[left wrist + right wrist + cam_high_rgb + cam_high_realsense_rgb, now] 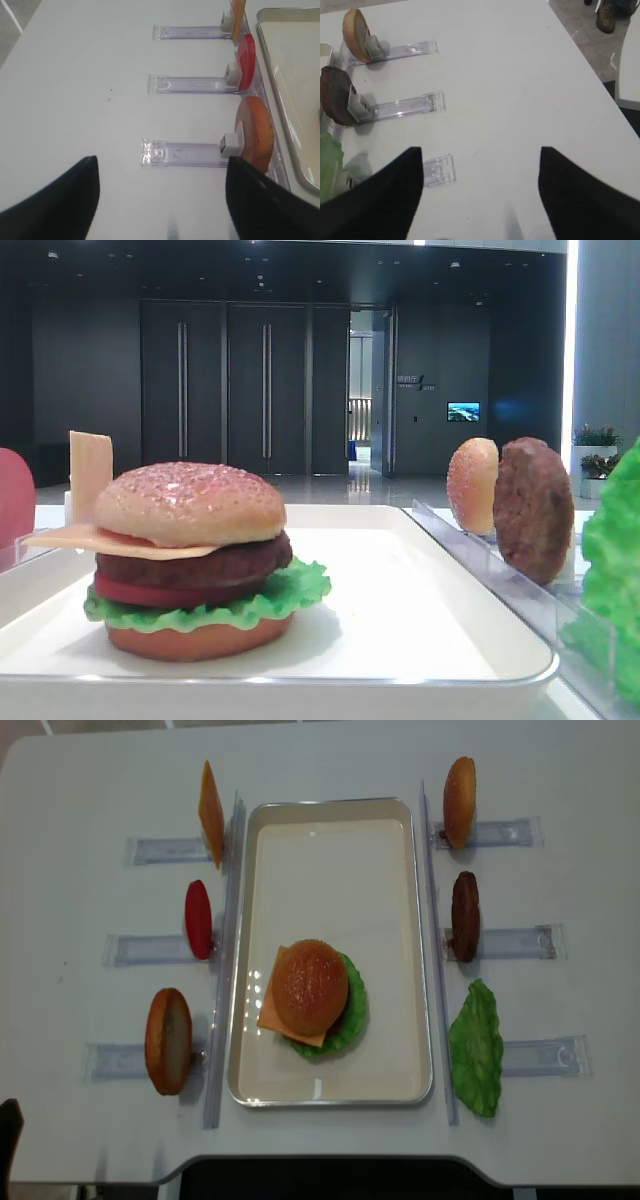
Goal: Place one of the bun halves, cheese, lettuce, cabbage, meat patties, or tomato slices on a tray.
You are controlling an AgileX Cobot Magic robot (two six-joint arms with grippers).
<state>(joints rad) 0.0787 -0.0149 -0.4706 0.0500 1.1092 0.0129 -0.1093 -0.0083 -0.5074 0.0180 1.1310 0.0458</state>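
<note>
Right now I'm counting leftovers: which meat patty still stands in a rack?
The meat patty in the right-side middle rack, upright on edge. The other lies flat inside the stacked burger on the tray.

Bright even overhead light, soft shadows beside the stacked burger on the white rectangular tray (330, 1080), rim glare, dim blurred background hall.

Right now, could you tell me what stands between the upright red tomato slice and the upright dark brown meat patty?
In the overhead view, the white tray lies between tomato slice and meat patty, bare there.
</note>
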